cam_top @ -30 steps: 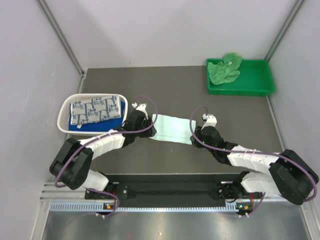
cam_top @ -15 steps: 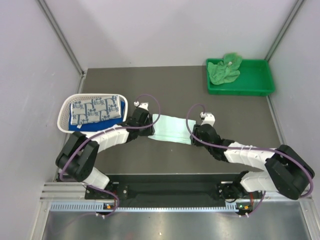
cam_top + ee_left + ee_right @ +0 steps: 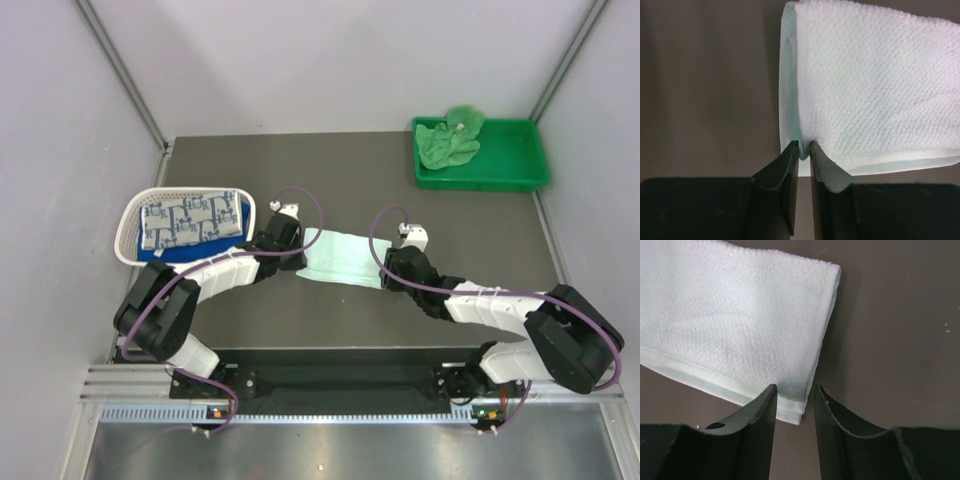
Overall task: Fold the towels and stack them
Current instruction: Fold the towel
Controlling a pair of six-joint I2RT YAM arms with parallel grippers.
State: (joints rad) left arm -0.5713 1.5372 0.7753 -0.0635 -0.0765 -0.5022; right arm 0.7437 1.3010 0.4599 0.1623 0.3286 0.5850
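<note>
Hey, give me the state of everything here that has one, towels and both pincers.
mint towel: folded, flat on table.
left pincer: shut on mint towel's edge.
right pincer: open, astride mint towel's corner.
patterned towel: folded, in basket atop blue towel.
green towel: crumpled, in tray.

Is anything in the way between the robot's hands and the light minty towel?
No, nothing visible. The left gripper pinches the mint towel at one corner, and the right gripper, jaws open, sits right at another.
</note>
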